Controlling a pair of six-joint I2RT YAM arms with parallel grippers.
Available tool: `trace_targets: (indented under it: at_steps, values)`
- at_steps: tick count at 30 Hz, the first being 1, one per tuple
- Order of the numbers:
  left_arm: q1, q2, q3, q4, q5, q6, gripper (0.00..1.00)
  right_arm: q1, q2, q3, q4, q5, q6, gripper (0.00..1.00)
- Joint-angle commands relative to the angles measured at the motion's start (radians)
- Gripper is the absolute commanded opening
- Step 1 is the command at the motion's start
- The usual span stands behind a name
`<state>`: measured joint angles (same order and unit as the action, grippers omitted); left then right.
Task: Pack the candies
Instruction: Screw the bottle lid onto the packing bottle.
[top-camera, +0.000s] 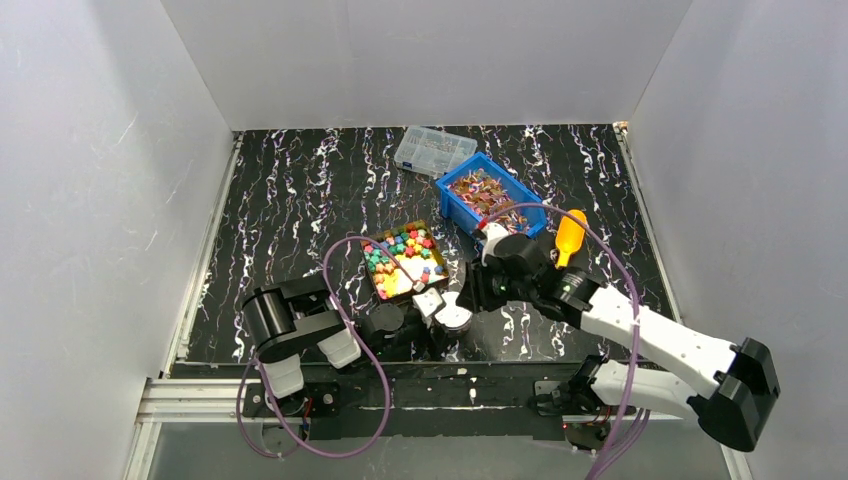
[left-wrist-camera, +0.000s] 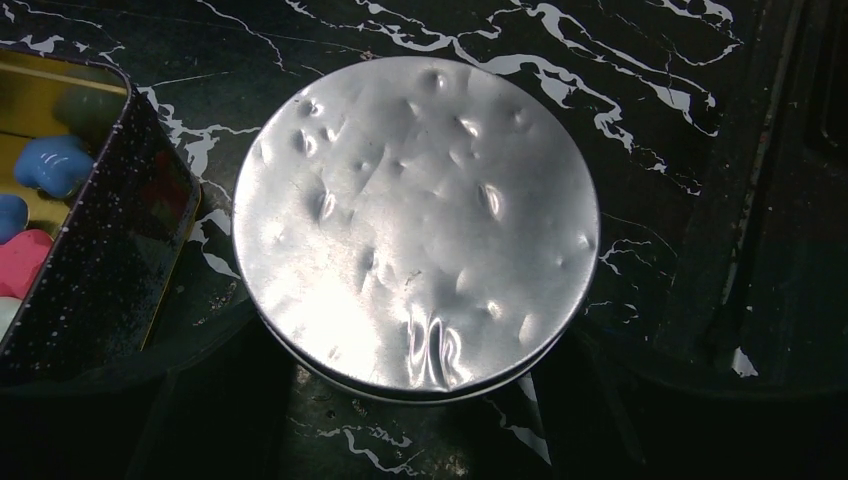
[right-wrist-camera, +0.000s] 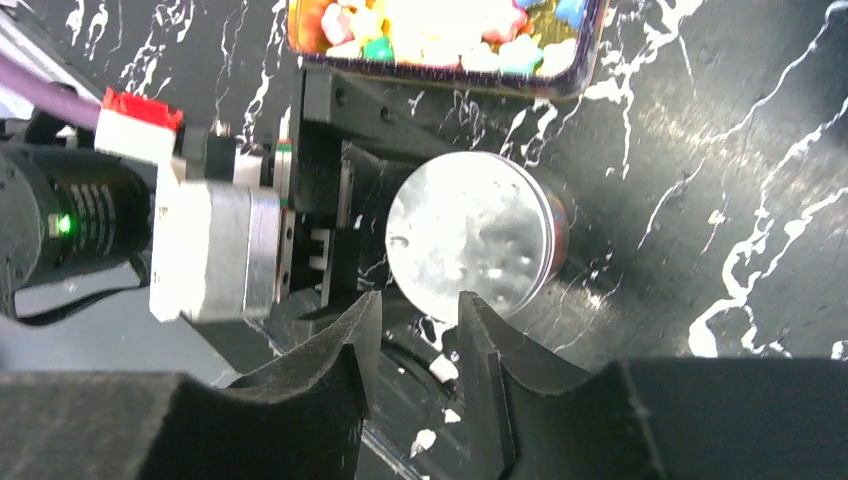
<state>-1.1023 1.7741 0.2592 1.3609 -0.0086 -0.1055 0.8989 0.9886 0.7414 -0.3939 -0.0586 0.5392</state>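
Note:
Small chunky candies (top-camera: 400, 255) in green, pink, blue and yellow fill an open dark rectangular tin (top-camera: 437, 262); they also show in the left wrist view (left-wrist-camera: 48, 163) and the right wrist view (right-wrist-camera: 440, 25). Shiny wrapped candies (top-camera: 482, 192) lie in a blue bin (top-camera: 452, 215). A round silver tin (top-camera: 453, 316) with its dented lid on stands just in front of the dark tin. My left gripper (top-camera: 440, 314) straddles the round tin (left-wrist-camera: 415, 215) with a finger against each side. My right gripper (right-wrist-camera: 420, 300) is slightly open and empty, just above the round tin (right-wrist-camera: 470, 245).
A clear compartment box (top-camera: 433, 150) with pale small parts lies behind the blue bin. An orange and yellow scoop lies right of the bin, beside my right arm. White walls enclose the black marbled table (top-camera: 280, 220). The table's front rail is close.

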Motion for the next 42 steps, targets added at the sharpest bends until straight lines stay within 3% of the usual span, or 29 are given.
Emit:
trace_targets:
  at_steps: [1,13,23,42]
  values:
    - [0.010,-0.010,-0.043,-0.169,-0.037,-0.033,0.40,0.002,0.107,0.100,-0.002,0.053,-0.114,0.44]
    - [0.010,-0.042,-0.061,-0.200,-0.039,-0.039,0.38,-0.079,0.298,0.144,0.088,-0.076,-0.211,0.43]
    - [0.010,-0.035,-0.051,-0.210,-0.029,-0.039,0.38,-0.118,0.351,0.104,0.157,-0.167,-0.219,0.40]
    - [0.010,-0.028,-0.045,-0.212,-0.027,-0.040,0.38,-0.133,0.381,0.059,0.160,-0.194,-0.233,0.38]
